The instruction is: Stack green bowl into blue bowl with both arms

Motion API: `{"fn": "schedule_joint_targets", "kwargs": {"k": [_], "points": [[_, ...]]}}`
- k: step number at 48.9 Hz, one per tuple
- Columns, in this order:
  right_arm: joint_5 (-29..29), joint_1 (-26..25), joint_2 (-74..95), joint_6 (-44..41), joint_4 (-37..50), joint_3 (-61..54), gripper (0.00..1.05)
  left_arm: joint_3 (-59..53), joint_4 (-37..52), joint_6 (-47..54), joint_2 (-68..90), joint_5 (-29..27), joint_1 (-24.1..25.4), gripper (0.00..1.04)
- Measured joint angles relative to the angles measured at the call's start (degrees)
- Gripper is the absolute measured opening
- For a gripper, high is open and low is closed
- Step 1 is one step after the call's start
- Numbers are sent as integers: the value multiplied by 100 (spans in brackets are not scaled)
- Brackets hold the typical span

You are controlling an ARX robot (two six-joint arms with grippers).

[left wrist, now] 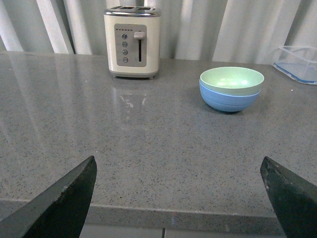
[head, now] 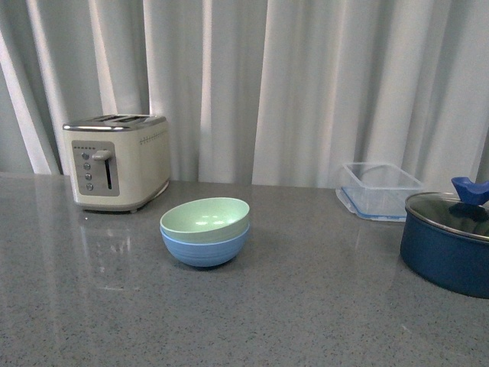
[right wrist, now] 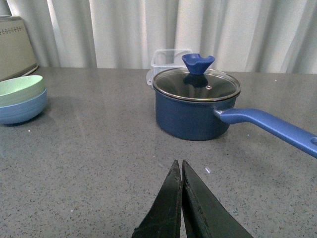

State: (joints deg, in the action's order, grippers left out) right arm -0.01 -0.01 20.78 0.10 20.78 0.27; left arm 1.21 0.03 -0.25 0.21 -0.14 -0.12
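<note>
We see the green bowl (head: 205, 218) already nested in the blue bowl (head: 205, 249), so our left gripper (left wrist: 181, 198) waits spread apart and our right gripper (right wrist: 181, 198) pressed together, both well away from them.

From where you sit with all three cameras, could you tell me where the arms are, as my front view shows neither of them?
Observer: The left gripper hangs over the near edge of the counter, fingers wide apart, holding nothing.
Operator: Thanks, and the right one?
Observer: The right gripper is shut and empty, pointing toward the navy pot.
Operator: Does that pot have a handle? My view cuts it off.
Observer: Yes, a long blue handle sticks out sideways from it.
</note>
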Motion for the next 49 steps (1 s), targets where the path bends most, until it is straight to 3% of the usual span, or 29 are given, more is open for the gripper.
{"fn": "schedule_joint_targets", "kwargs": {"k": [30,36,49], "points": [[0,-2,-1097,-2,-1078,0,1,0,0,0,0,-2,0,98],[-4,-2,-1803,-4,-1987,4,1,0,0,0,0,-4,0,98],[-4,-2,-2048,-4,-2068,4,1,0,0,0,-2,0,0,98]]}}
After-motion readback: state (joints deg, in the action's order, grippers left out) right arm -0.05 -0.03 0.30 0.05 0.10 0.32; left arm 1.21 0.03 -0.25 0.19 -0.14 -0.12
